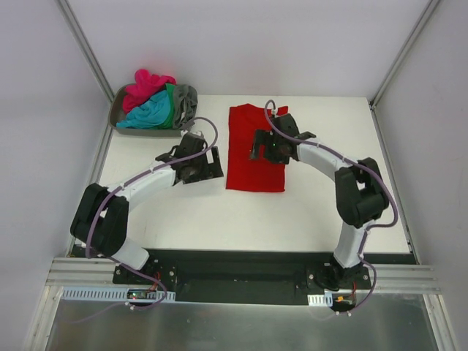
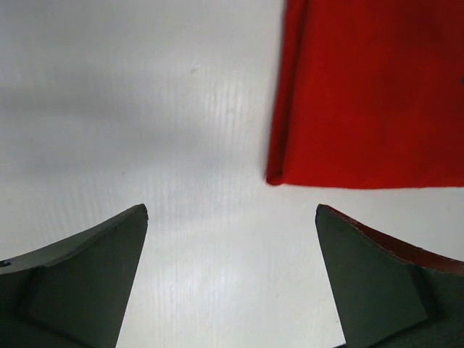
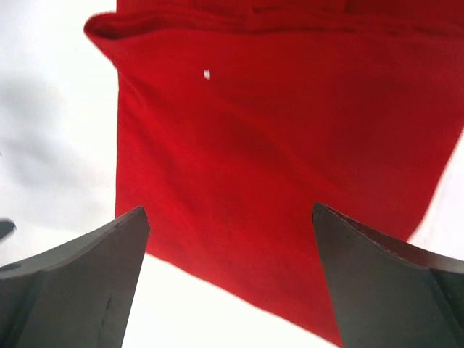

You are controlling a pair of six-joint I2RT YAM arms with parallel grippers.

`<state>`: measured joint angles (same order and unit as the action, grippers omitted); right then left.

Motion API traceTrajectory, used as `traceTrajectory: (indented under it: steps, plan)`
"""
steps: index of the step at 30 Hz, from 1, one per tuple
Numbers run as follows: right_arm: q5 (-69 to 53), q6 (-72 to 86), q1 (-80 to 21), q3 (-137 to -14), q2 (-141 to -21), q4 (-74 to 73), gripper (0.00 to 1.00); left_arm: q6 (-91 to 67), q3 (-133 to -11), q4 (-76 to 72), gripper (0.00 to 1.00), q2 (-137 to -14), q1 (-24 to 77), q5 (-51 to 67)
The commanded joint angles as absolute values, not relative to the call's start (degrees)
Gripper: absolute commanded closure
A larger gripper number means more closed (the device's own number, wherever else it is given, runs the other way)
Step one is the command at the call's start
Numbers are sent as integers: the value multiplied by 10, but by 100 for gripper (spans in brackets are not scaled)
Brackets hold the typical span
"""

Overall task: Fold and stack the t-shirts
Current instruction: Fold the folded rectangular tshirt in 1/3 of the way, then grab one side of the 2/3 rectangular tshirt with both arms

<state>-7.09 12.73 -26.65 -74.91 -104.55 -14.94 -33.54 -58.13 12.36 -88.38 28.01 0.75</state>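
Observation:
A bright red t-shirt (image 1: 252,164) lies flat on the white table as a long folded rectangle, with a sleeve poking out at its far right corner. My left gripper (image 1: 212,167) hovers just left of the shirt's left edge, jaws open and empty (image 2: 232,210); a near corner of the red t-shirt (image 2: 362,94) shows ahead and to the right of the fingers. My right gripper (image 1: 257,146) hangs over the shirt's middle, jaws open with nothing between them (image 3: 230,210) and the red t-shirt (image 3: 275,145) spread beneath. More t-shirts are heaped at the back left: magenta-pink (image 1: 146,86), teal-blue (image 1: 146,113), green (image 1: 170,106), grey (image 1: 186,99).
The heap sits in a grey plastic tray (image 1: 117,117) at the table's back left corner. White walls with metal frame posts enclose the table on the left, right and far sides. Bare table surface (image 1: 241,219) lies between the shirt and the arm bases.

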Motion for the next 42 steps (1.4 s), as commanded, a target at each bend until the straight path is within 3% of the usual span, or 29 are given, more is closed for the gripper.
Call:
traceTrajectory:
  steps: [1,7,13,19,22,26,35,42]
  plan:
    - [-87,120,-263,-828,-1093,-156,4,-362,-522,98,1,-840,277,15]
    - [-27,128,-264,-755,-1028,-163,4,-368,-534,53,2,-889,278,89]
    - [-4,153,-259,-626,-929,-163,4,-371,-593,26,16,-974,283,131]
    - [-4,173,-250,-527,-859,-146,4,-378,-615,28,38,-1029,285,133]
    - [-4,179,-240,-511,-849,-141,4,-387,-605,27,48,-1036,285,140]
    - [-10,192,-235,-493,-845,-120,4,-394,-606,28,51,-1056,289,140]
    - [-24,207,-231,-486,-856,-113,4,-392,-604,28,77,-1060,294,158]
    - [-25,210,-229,-476,-847,-111,4,-396,-577,28,75,-1042,297,173]
